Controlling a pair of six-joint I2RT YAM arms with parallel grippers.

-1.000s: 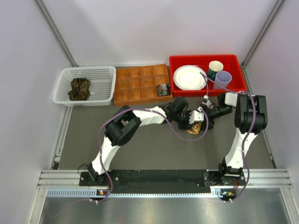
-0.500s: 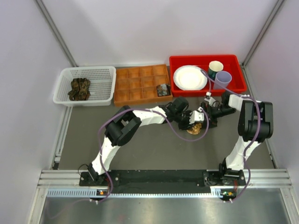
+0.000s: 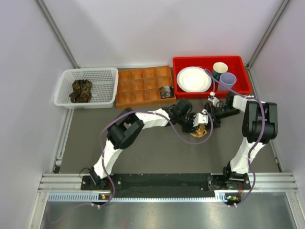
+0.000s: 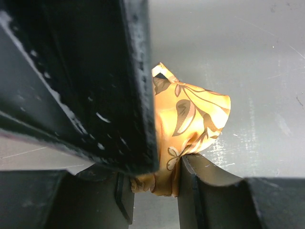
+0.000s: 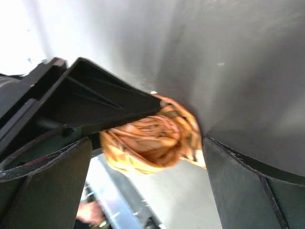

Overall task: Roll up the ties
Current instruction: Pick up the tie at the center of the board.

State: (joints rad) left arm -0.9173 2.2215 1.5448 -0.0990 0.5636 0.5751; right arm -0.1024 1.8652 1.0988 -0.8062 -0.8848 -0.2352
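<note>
1. The left gripper (image 4: 166, 164) is clamped on the orange tie (image 4: 195, 114), pinching a rolled bundle of leaf-patterned cloth.
2. The right gripper (image 5: 147, 143) faces it from 3 o'clock, jaws spread wide either side of the same roll without squeezing it.
3. The roll sits low over the grey table (image 3: 143, 148), a little toward 3 o'clock from the middle; whether it touches the surface I cannot tell.
4. At 12 o'clock a brown tray (image 3: 138, 88) holds a dark tie (image 3: 166, 91), rolled, in its nearest right-hand compartment.
5. At 10 o'clock a white basket (image 3: 102, 78) holds a dark bundle of ties (image 3: 81, 90).
6. At 1 o'clock a red bin (image 3: 209, 60) carries a white plate (image 3: 193, 79) and two cups (image 3: 228, 81).
</note>
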